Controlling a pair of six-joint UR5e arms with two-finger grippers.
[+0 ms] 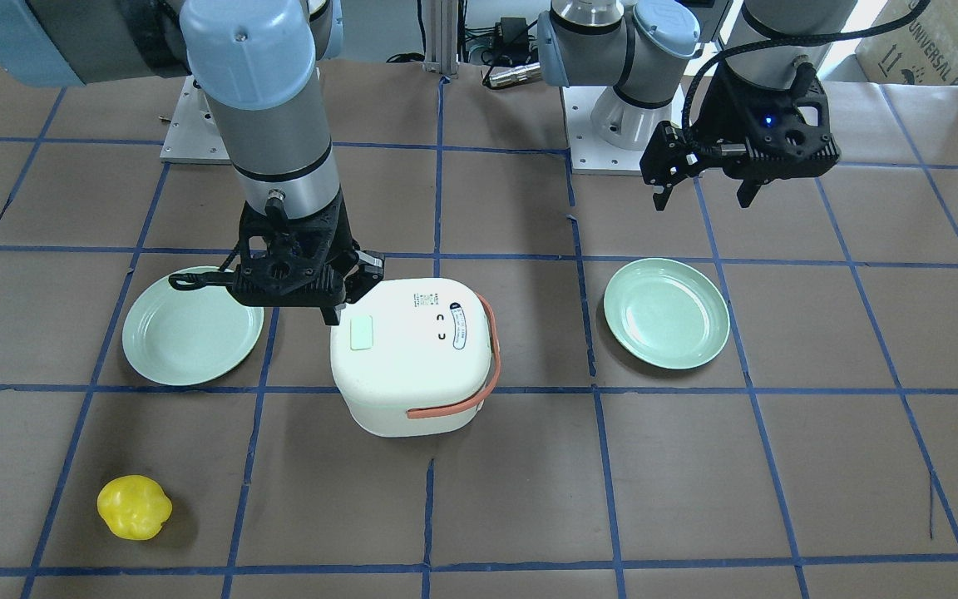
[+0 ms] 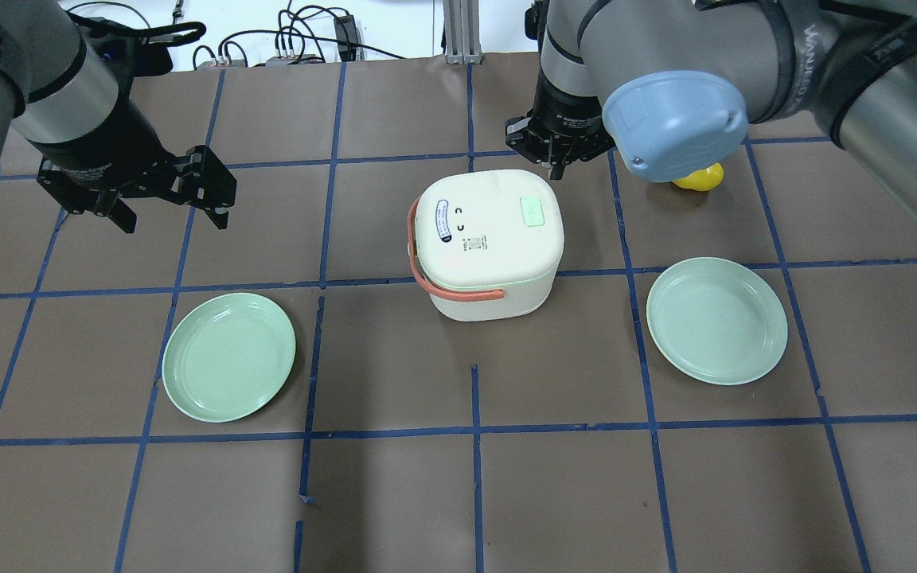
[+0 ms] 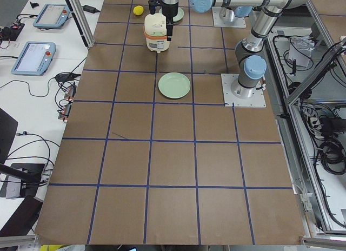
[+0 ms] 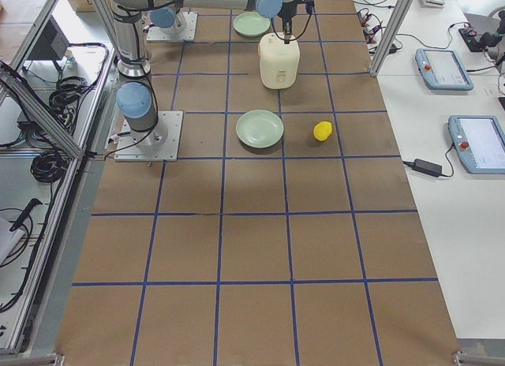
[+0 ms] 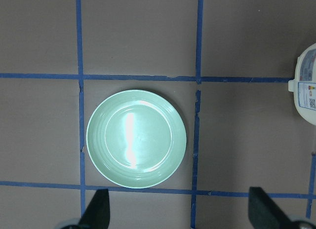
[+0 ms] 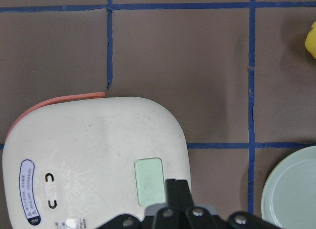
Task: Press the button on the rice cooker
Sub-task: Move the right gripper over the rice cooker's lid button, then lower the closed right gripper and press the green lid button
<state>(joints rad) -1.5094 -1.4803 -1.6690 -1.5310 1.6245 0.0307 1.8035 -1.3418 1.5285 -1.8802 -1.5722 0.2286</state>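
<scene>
The white rice cooker [image 1: 412, 366] stands mid-table with its lid shut and its orange-red handle folded to one side. It also shows in the overhead view [image 2: 490, 239] and the right wrist view [image 6: 94, 160]. A pale green rectangular button [image 1: 361, 333] sits on the lid near one edge [image 2: 534, 212] [image 6: 149, 181]. My right gripper [image 1: 333, 314] [image 2: 558, 165] [image 6: 177, 189] is shut and empty, its tip just above the lid's edge beside the button. My left gripper [image 1: 703, 200] [image 2: 172, 219] [image 5: 178, 211] is open and empty, high above a plate, far from the cooker.
One green plate [image 1: 192, 326] [image 2: 716, 320] lies beside the cooker on my right. Another green plate [image 1: 666, 312] [image 2: 228, 356] [image 5: 136, 138] lies on my left. A yellow lumpy object [image 1: 134, 507] [image 2: 701, 178] lies beyond the right arm.
</scene>
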